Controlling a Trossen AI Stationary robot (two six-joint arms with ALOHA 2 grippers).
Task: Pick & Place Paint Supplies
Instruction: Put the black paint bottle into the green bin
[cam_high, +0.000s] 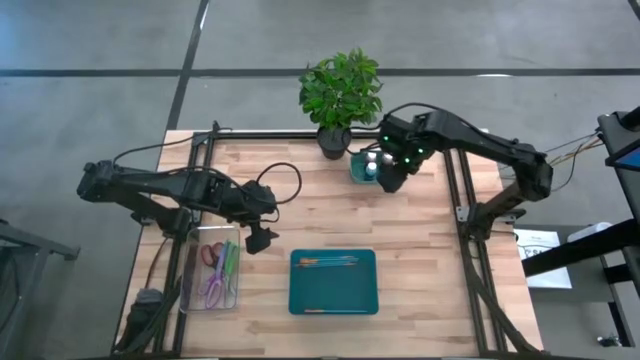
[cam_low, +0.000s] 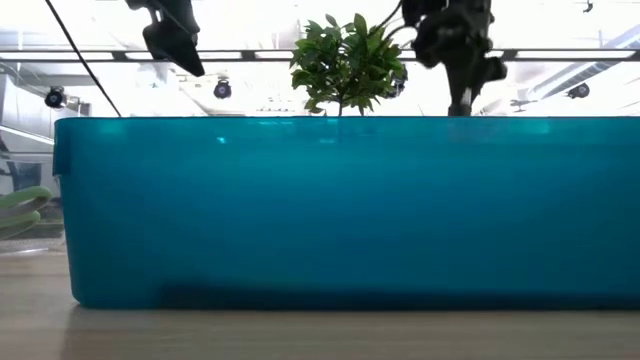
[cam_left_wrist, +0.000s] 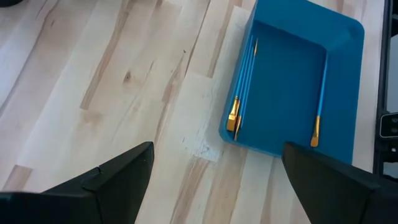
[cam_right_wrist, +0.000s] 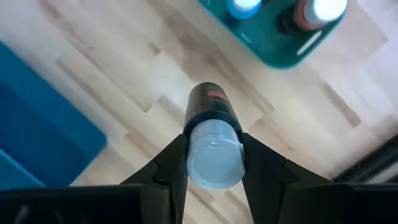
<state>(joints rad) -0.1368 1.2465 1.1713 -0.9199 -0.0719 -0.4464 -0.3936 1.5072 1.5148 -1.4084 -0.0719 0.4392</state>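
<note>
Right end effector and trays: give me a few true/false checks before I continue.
1. The right end effector grips a dark paint bottle by its white cap. True.
2. The left end effector holds a brush. False: it is open and holds nothing.
3. Brushes lie in the blue tray. True.
4. The small teal holder by the plant is empty. False: bottles stand in it.
5. The held bottle rests on the table. False: it hangs above the wood.

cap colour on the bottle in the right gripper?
White cap on a dark bottle, clamped in the right gripper; right wrist view shows it best.
</note>
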